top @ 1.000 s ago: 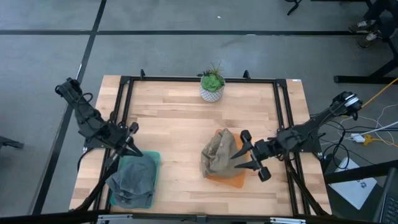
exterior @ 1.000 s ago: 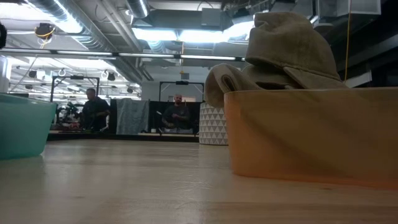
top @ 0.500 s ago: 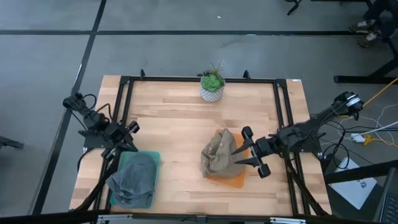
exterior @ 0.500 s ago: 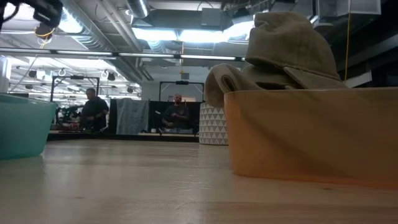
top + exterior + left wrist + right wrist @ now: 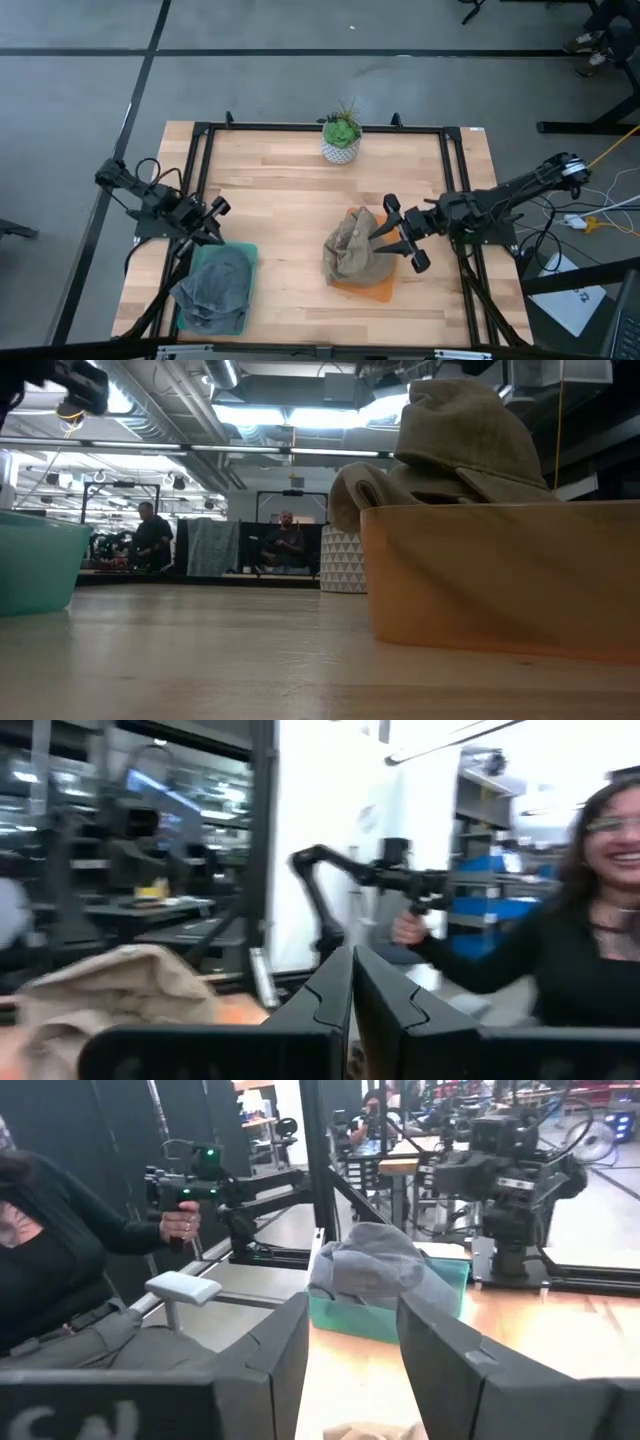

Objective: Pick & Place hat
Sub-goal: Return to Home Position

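Note:
A tan hat (image 5: 352, 252) lies heaped in an orange bin (image 5: 382, 290) right of the table's middle and rises above the bin's rim (image 5: 500, 520) in the low view. A grey hat (image 5: 215, 285) lies in a teal bin (image 5: 243, 252) at the near left. My right gripper (image 5: 381, 242) is open, pointing level toward the table's left over the tan hat's right edge, and nothing shows between its fingers (image 5: 440, 1350). My left gripper (image 5: 212, 236) is shut and holds nothing, above the teal bin's far edge; its closed fingers (image 5: 335, 995) point past the tan hat's near side.
A small plant in a white patterned pot (image 5: 341, 137) stands at the far edge's middle. A black frame (image 5: 300, 128) runs along the table's far, left and right sides. A person holding a black handle (image 5: 185, 1185) is at the table's near side. Bare wood lies between the two bins.
My left arm has folded back and sunk at the table's left side, and its shut gripper has tipped up from slanting down to about level. My right gripper, still open, has gone a little toward the far edge beside the tan hat. Both hats have kept still.

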Robot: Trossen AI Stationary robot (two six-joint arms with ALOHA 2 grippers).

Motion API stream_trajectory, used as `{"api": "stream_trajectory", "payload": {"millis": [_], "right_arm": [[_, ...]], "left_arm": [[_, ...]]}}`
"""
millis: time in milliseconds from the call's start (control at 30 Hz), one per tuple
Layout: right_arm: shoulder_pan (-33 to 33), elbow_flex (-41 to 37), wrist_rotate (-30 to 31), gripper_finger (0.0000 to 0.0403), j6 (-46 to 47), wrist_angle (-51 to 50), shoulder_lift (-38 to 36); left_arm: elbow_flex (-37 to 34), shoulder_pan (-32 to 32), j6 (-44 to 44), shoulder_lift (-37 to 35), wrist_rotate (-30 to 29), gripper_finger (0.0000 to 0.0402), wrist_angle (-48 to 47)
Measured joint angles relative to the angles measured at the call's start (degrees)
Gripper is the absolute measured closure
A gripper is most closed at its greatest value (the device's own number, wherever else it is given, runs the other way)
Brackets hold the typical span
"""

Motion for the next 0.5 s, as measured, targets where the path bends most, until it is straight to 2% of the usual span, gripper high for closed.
{"api": "stream_trajectory", "payload": {"millis": [267,400,500], "right_arm": [[-5.3,0.0,-10.1,0.0251,-0.4,-3.1,-0.1],[-6.6,0.0,-10.4,0.0251,-2.5,-6.1,-0.9],[-7.5,0.0,-10.4,0.0251,-3.9,-8.0,-2.4]], "left_arm": [[0.0,6.6,0.4,0.0,-10.0,0.0389,-8.2],[0.0,8.5,0.0,0.0,-10.6,0.0391,-15.5],[0.0,9.2,-0.7,0.4,-9.5,0.0394,-16.2]]}}
